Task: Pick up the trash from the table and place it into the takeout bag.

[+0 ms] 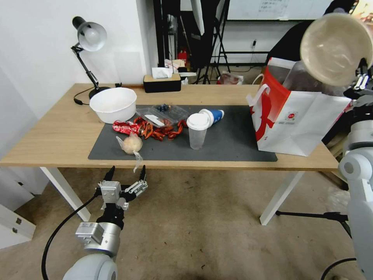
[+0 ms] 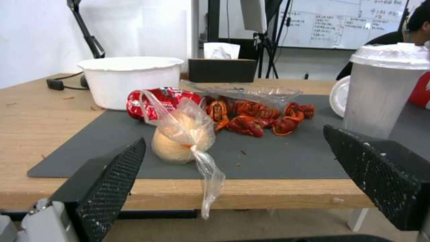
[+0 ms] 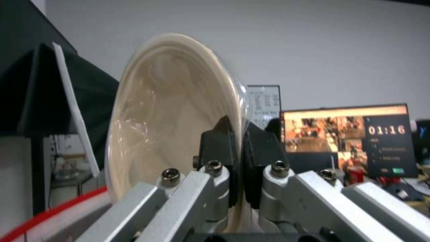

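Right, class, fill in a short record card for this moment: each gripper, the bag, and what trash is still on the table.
right gripper: shut on the beige bowl, held tilted on its rim above the takeout bag
left gripper: open, below the table edge, facing the knotted bag
takeout bag: upright at the mat's right end
still on table: knotted bag, red wrapper, red scraps, clear lidded cup, blue paper cup on its side

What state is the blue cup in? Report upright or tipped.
Tipped. The blue cup lies on its side on the mat, its white lid facing the upright clear cup beside it.
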### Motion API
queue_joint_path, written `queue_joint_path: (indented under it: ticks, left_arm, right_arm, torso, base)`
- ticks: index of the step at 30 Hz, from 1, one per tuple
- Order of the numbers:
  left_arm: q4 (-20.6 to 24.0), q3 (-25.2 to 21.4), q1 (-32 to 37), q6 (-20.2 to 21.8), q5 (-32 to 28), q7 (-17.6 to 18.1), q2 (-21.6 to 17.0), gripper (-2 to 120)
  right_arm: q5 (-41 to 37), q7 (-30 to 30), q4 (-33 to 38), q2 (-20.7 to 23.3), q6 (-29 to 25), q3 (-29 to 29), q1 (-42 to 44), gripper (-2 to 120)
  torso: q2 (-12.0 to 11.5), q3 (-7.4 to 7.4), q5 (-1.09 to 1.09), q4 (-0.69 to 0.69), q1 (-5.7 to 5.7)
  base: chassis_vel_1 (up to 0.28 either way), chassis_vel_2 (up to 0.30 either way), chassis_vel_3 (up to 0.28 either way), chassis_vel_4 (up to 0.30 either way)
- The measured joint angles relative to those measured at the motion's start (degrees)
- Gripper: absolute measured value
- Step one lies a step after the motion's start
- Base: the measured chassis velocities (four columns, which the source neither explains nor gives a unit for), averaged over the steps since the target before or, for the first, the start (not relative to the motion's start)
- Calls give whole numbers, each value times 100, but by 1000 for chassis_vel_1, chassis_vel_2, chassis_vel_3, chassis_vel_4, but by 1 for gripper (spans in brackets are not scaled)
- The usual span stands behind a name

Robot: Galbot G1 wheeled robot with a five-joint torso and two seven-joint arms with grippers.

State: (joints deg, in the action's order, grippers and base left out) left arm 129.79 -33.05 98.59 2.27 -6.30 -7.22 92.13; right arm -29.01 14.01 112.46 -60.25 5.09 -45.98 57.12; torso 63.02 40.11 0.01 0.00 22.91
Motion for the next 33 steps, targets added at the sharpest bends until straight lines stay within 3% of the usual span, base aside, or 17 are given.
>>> queue_joint_path:
  ticks: [13, 20, 23, 27, 33]
  left_arm:
    - [2, -4, 22, -51, 10, -17, 0, 99]
    - [-25, -5, -7, -55, 8, -19, 0, 99]
    - [-40, -6, -15, -57, 3, -19, 0, 99]
    - [-65, -11, -34, -70, -13, -20, 0, 99]
    - [-102, -12, -56, -86, -25, -19, 0, 99]
  right_arm:
    - [-97, 47, -60, -79, 62, 82, 4, 45]
    - [-2078, -295, 1001, -88, 29, 69, 281, 76]
    - [-2231, -501, 1375, -136, 36, 161, 574, 83]
    - [-1815, -829, 1798, -323, 56, 500, 1235, 98]
    - [-603, -951, 1634, -507, -176, 891, 1868, 100]
  torso:
    - [1, 0, -1, 0, 0]
    - [1, -1, -4, 1, 0]
    - [1, -1, -4, 0, 0]
    - [1, -1, -3, 0, -1]
    - [1, -1, -1, 1, 0]
  base:
    - [0, 0, 0, 0]
    - [0, 0, 0, 0]
    - [0, 0, 0, 0]
    - [0, 0, 0, 0]
    - [0, 0, 0, 0]
